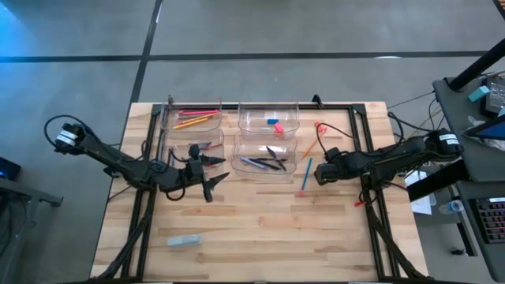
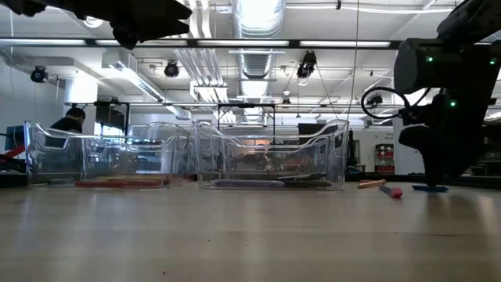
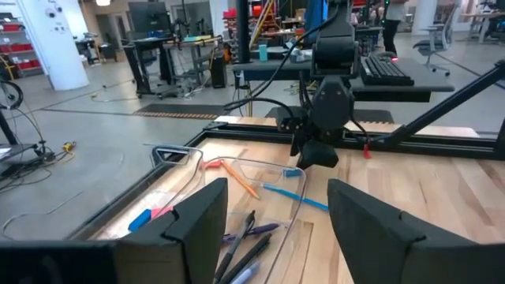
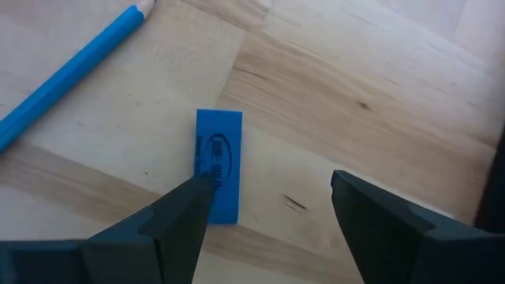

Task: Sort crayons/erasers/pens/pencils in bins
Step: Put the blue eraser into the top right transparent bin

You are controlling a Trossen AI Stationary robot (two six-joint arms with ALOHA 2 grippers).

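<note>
Dark and spread with nothing between its fingers, the left gripper (image 1: 207, 175) hangs above the table just in front of the near-left bin (image 1: 193, 152). Beside it, the near-right bin (image 1: 265, 157) holds dark pens (image 1: 263, 163); behind that, another bin (image 1: 268, 118) holds a blue and a pink eraser (image 1: 274, 125). Further right, the right gripper (image 4: 268, 209) stands open low over a blue eraser (image 4: 218, 164) on the wood, one fingertip (image 4: 197, 188) over it, a blue pencil (image 4: 67, 69) nearby.
</note>
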